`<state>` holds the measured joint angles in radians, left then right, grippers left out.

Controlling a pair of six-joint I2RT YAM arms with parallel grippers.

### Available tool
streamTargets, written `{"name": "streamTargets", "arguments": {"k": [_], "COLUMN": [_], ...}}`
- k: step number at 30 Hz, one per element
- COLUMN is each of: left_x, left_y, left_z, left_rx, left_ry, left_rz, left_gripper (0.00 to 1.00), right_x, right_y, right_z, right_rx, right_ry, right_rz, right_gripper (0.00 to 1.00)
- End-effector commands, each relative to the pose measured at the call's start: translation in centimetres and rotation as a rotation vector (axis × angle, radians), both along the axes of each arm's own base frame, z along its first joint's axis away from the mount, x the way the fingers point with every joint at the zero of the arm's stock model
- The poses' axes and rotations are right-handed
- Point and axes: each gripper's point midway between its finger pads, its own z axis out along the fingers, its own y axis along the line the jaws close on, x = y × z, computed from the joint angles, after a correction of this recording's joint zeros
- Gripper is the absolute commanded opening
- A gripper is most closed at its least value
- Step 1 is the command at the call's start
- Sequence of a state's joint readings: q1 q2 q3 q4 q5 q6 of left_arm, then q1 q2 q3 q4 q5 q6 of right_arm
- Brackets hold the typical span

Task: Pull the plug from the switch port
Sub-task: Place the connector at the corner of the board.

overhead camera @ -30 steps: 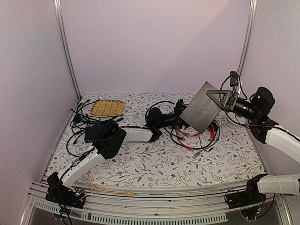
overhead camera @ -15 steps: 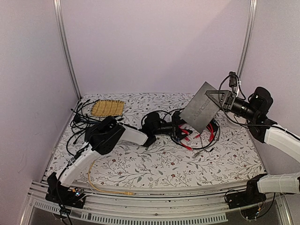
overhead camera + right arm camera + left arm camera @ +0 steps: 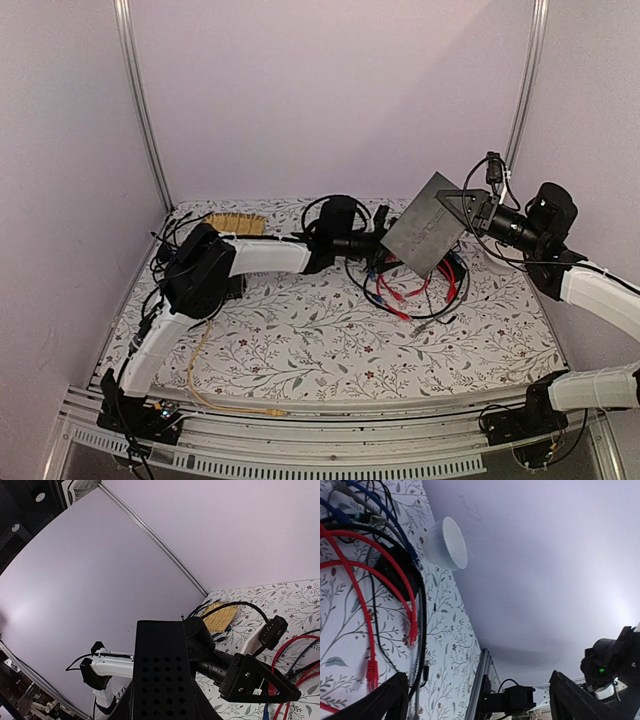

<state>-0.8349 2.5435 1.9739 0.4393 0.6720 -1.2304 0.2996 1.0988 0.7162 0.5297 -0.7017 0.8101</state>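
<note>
Over the right-centre of the table (image 3: 300,340), the right gripper (image 3: 458,208) has the flat black box (image 3: 425,232) clamped at its upper right corner. Jaws are closed onto the plate. The box is off the surface and tilted, broad face toward the top camera. In the right wrist view its perforated face fills the lower middle, with one finger (image 3: 255,680) just beside it on the right.

Switch port: sits somewhere on a thin edge of that box, but no view resolves the row. Can't tell which socket it is, or whether a plug is seated in it.

The left gripper (image 3: 378,238) has its jaws spread as wide as they go, with nothing between them. It sits just beside the box's lower left edge, on the side away from the right gripper and above the cable tangle. In the left wrist view both fingers (image 3: 385,700) sit in the bottom corners, far apart, with only table and wall between them.

Under the box is a tangle of red cables (image 3: 400,295) with blue and black ones mixed in, lying on the floral cloth. Two red cable ends (image 3: 412,631) lie loose on the cloth and are not in anything.

The white bowl (image 3: 447,542) stands to the right of the tangle, near the right wall. The woven yellow mat (image 3: 232,222) is at back left, well apart from both grippers. A yellow cable (image 3: 215,398) runs along the near edge by the left arm's base.
</note>
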Motion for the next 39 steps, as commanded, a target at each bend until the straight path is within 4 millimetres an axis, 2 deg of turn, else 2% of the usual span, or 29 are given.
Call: {"name": "streamTargets", "arguments": {"k": [1, 3, 6, 16, 28, 39], "left_x": [0.1, 0.1, 0.5, 0.1, -1.3, -5.2], "left_y": [1.5, 2.3, 3.4, 4.7, 6.0, 9.7], "left_z": [-4.1, -5.1, -5.6, -5.0, -2.8, -4.2], "left_rx": [0.267, 0.354, 0.456, 0.513, 0.534, 0.617], "left_ry": [-0.043, -0.042, -0.083, -0.157, -0.221, -0.213], "left_rz": [0.011, 0.019, 0.04, 0.014, -0.061, -0.129], "left_gripper": [0.98, 0.98, 0.98, 0.98, 0.98, 0.98], "right_x": [-0.5, -0.6, -0.7, -0.5, 3.9, 6.9], "right_y": [-0.9, -1.1, -1.4, -2.6, -2.8, -2.3], "right_z": [4.6, 4.9, 5.3, 7.5, 7.0, 6.8], "right_rx": [0.054, 0.059, 0.069, 0.111, 0.1, 0.078], "right_ry": [-0.134, -0.14, -0.152, -0.188, -0.147, -0.136], "right_rz": [-0.046, -0.056, -0.073, -0.156, -0.252, -0.266], "right_gripper": [0.02, 0.01, 0.01, 0.01, 0.01, 0.02]}}
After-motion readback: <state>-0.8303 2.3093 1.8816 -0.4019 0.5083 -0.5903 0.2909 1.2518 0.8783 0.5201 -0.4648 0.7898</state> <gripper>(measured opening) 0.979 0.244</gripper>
